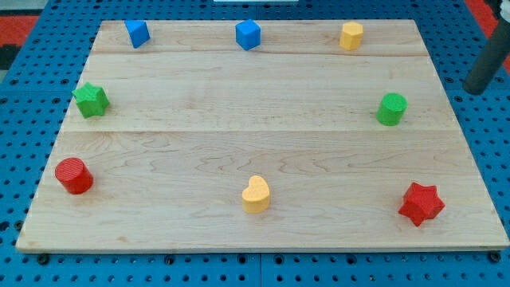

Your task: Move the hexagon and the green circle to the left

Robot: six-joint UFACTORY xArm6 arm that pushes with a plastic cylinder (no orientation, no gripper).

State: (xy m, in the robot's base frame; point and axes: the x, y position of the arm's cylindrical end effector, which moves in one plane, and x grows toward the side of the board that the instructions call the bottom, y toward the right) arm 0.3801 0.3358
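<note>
The yellow hexagon stands near the board's top edge, right of centre. The green circle stands at the board's right side, below the hexagon. My dark rod enters at the view's right edge, and my tip is off the board, to the right of the green circle and well apart from it. No block touches the tip.
On the wooden board: a blue triangle top left, a blue cube top centre, a green star left, a red circle lower left, a yellow heart bottom centre, a red star lower right.
</note>
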